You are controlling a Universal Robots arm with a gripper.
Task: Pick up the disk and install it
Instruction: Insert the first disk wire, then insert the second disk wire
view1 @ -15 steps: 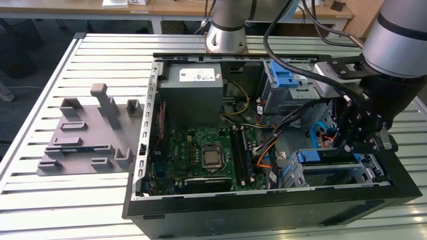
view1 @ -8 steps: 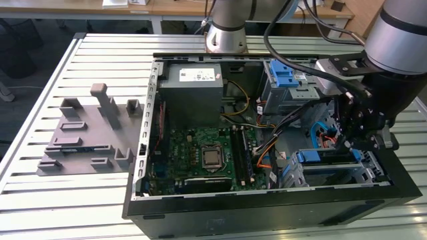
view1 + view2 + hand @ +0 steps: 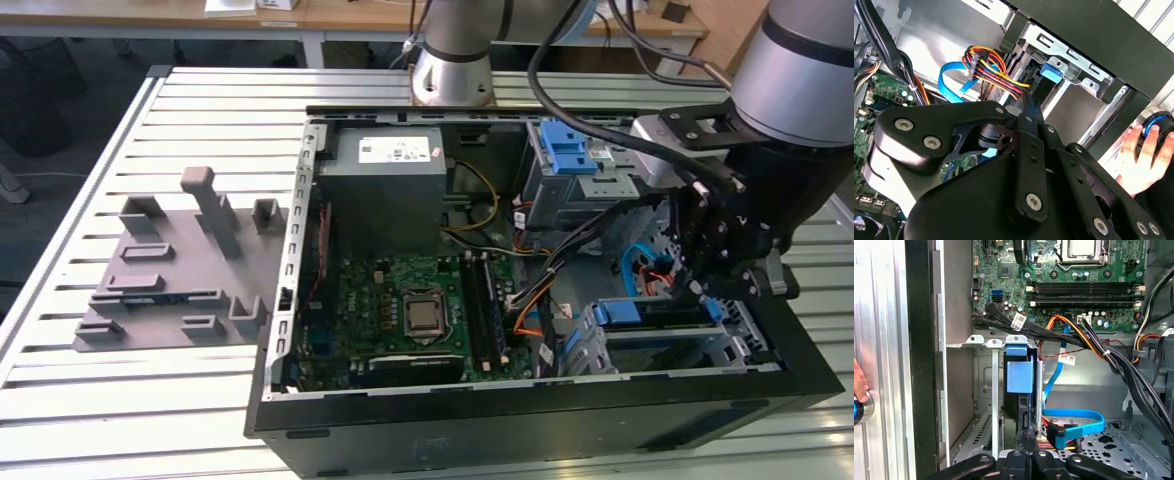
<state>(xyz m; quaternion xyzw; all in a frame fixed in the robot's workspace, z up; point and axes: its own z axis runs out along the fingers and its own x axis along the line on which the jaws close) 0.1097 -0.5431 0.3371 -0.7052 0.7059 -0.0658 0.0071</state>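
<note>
The disk [image 3: 1019, 374] stands edge-on in a slot of the metal drive cage [image 3: 985, 390], its blue plastic carrier facing out. In the exterior view the disk [image 3: 651, 314] sits in the lower cage at the case's front right corner. My gripper [image 3: 1028, 437] is inside the case right at the disk's end, with its two thin black fingers pressed together and nothing visible between them. In the second wrist view the gripper [image 3: 1026, 99] tapers to a point just short of the disk's blue rail [image 3: 1051, 70].
The open computer case [image 3: 534, 410] lies on a slatted table. Inside are the motherboard [image 3: 407, 310], a grey power-supply box [image 3: 380, 185], an upper cage with a blue latch [image 3: 574, 160] and cable bundles [image 3: 1089, 340]. A person's hand [image 3: 1139, 155] rests outside the case. A grey fixture plate [image 3: 174, 275] lies on the exterior view's left.
</note>
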